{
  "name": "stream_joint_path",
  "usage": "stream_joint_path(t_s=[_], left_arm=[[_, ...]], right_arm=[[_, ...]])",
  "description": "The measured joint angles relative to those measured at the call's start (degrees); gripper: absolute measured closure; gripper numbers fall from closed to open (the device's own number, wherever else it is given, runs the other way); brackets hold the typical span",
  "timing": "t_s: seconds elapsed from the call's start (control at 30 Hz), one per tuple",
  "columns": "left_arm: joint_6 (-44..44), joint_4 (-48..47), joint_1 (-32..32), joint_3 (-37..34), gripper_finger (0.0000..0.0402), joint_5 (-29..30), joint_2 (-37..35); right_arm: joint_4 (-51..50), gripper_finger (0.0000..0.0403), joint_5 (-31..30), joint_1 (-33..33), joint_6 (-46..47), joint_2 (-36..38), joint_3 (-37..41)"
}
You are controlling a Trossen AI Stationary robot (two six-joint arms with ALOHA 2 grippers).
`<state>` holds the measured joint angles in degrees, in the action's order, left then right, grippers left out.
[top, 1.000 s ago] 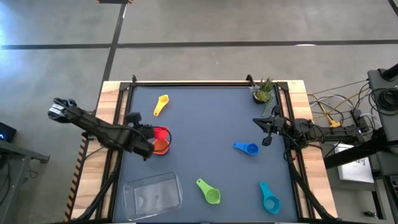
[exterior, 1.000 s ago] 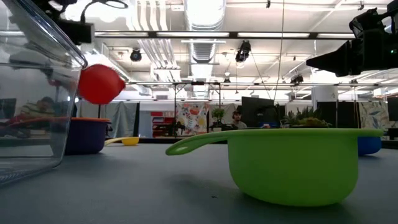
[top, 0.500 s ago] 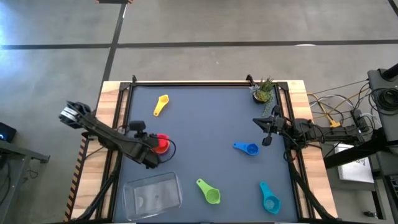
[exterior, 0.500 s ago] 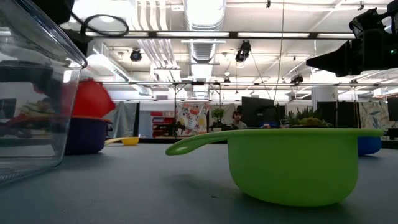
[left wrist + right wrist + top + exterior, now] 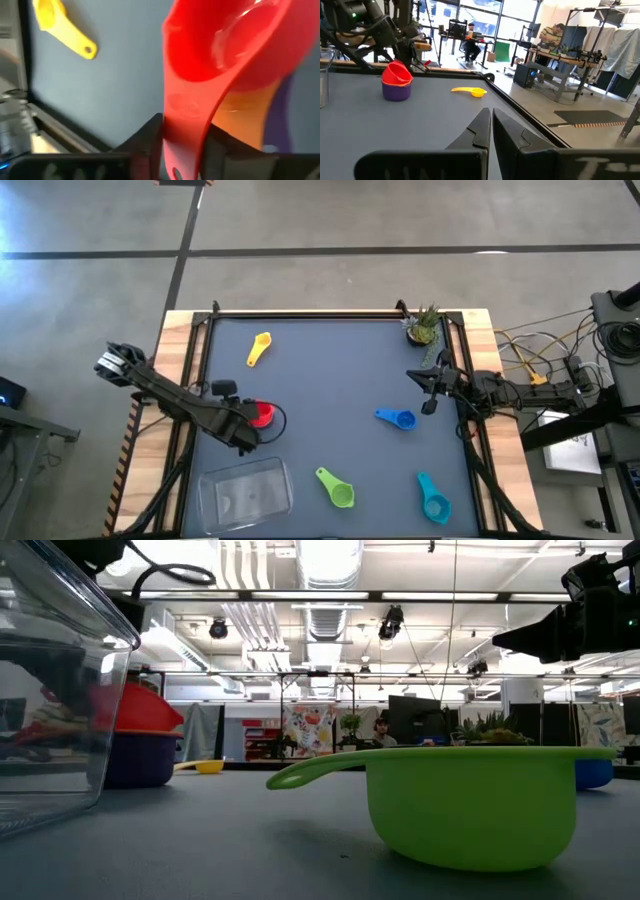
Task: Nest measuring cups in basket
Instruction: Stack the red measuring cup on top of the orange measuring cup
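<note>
Left pincer [image 5: 182, 145] opening around red cup [image 5: 262, 415] handle, bowl seated in orange-purple stack [image 5: 396, 87] on desk [image 5: 330, 380]. Basket [image 5: 245, 495] just beside, nearer left arm. Right pincer [image 5: 491, 125] closed, empty, waiting near blue cup [image 5: 398, 418].

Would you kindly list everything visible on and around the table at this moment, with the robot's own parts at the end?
red cup: one, red, just released, its handle between the opening fingers, sitting in the cup stack, left-centre
orange cup: one, orange, under the red cup
purple cup: one, purple, bottom of the stack
yellow cup: one, yellow, far left of the mat
blue cup: one, blue, right of centre
green cup: one, green, near edge, centre
teal cup: one, teal, near right corner
basket: one, clear, near left corner
potted plant: one, green, far right corner
left gripper: opening around the red cup's handle
right gripper: shut, at the right edge
</note>
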<state>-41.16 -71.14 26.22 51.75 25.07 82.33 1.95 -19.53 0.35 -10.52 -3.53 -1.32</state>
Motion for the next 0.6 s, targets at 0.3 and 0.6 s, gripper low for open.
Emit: stream_joint_path(t_s=[0.3,0.6], left_arm=[[-0.29,0.81,0.00,4.57,0.0184,-2.72,-2.47],[-5.97,0.57,0.12,6.23,0.0132,-1.69,-5.45]], right_arm=[[0.01,0.0394,0.00,-0.01,0.00,0.00,0.00],[0.01,0.0394,0.00,-0.01,0.00,0.00,-0.02]])
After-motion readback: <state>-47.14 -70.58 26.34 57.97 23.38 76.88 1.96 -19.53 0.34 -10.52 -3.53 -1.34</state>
